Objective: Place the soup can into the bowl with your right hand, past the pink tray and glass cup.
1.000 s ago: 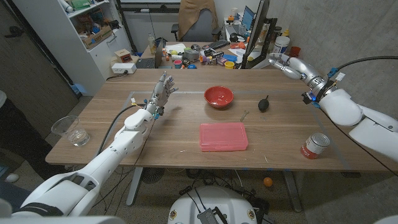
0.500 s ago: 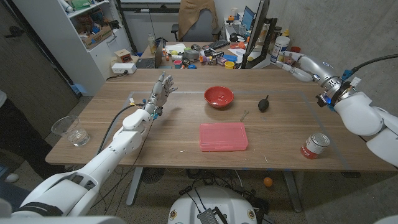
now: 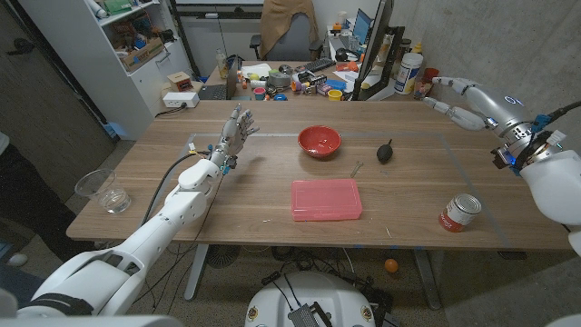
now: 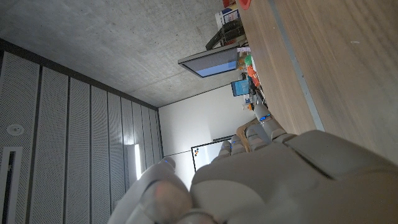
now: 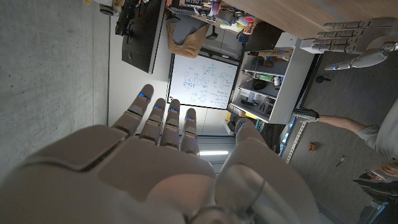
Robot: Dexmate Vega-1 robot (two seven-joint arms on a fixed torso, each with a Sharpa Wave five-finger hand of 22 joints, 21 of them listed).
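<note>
The soup can (image 3: 461,213), red label and silver top, sits near the table's front right corner. The red bowl (image 3: 320,141) stands at mid-table towards the back. The pink tray (image 3: 326,199) lies in front of the bowl. The glass cup (image 3: 115,197) is at the far left edge. My right hand (image 3: 465,100) hovers high over the back right corner, well beyond the can, fingers stretched and holding nothing; its palm (image 5: 168,162) shows in the right wrist view. My left hand (image 3: 236,134) stands left of the bowl, fingers up and apart, empty; it also shows as (image 4: 261,180).
A black bulb-shaped object (image 3: 385,152) and a small thin item (image 3: 357,168) lie right of the bowl. A cluttered desk (image 3: 300,77) with a monitor runs behind the table, and shelves (image 3: 136,45) stand at the back left. A person (image 3: 14,200) is at the left end.
My right arm has swung outward to the right, carrying its hand from above the table's back right part to over the corner. The left arm and the objects have stayed put.
</note>
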